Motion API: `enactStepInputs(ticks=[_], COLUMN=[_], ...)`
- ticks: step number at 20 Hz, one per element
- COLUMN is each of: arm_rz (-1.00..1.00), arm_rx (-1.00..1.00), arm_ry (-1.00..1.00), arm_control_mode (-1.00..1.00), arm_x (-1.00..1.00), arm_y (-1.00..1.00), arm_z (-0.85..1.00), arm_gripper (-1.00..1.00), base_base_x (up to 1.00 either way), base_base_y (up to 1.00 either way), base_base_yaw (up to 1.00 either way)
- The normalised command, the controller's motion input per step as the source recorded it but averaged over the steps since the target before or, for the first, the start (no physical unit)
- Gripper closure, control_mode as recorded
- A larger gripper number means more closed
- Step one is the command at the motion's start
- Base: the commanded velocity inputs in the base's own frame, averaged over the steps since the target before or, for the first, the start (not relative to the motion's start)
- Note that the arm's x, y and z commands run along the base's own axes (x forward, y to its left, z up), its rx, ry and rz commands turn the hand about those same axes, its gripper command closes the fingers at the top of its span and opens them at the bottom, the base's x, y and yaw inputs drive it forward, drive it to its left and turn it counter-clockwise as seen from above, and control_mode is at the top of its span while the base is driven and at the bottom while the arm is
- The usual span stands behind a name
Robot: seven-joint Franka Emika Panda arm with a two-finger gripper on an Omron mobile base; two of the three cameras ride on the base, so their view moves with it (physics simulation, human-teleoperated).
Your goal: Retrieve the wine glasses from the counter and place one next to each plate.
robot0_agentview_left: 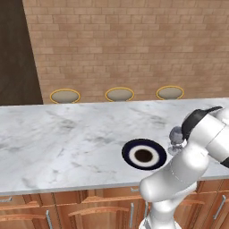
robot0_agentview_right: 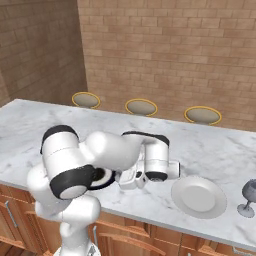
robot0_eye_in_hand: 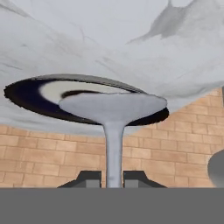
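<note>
My gripper (robot0_eye_in_hand: 113, 180) is shut on the thin stem of a bluish-grey wine glass (robot0_eye_in_hand: 113, 109), whose round foot points away from the hand. This glass (robot0_agentview_left: 175, 136) is upright just right of the dark navy plate (robot0_agentview_left: 144, 154) on the long marble island (robot0_agentview_left: 67, 143). I cannot tell whether its foot touches the top. A second wine glass (robot0_agentview_right: 248, 197) stands on the island just right of the white plate (robot0_agentview_right: 198, 196). My arm hides most of the navy plate (robot0_agentview_right: 103, 180) in the right base view. The counter is in view.
Three round stools (robot0_agentview_left: 119, 94) line the island's far side, in front of a brick wall. Brown wooden cabinets (robot0_agentview_left: 89, 208) run under the near edge. My own elbow (robot0_agentview_right: 67, 165) bulks over the island's near edge.
</note>
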Motion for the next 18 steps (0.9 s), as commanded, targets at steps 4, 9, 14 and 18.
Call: enactStepInputs(ticks=[4,9,14,18], arm_rz=[0.00,0.00,0.00,0.00], arm_rx=[0.00,0.00,0.00,0.00], arm_ry=[0.00,0.00,0.00,0.00], arm_control_mode=[-1.00,-1.00,-1.00,-1.00], arm_x=[0.09,0.11,0.05,0.05], arm_y=[-0.10,-0.09,-0.04,-0.04], arm_z=[-0.16,-0.17,-0.28,-0.32], arm_gripper=[1.00,1.00,1.00,1.00], base_base_x=[0.00,0.00,0.00,0.00], base_base_y=[0.00,0.00,0.00,0.00], base_base_yaw=[0.00,0.00,0.00,0.00])
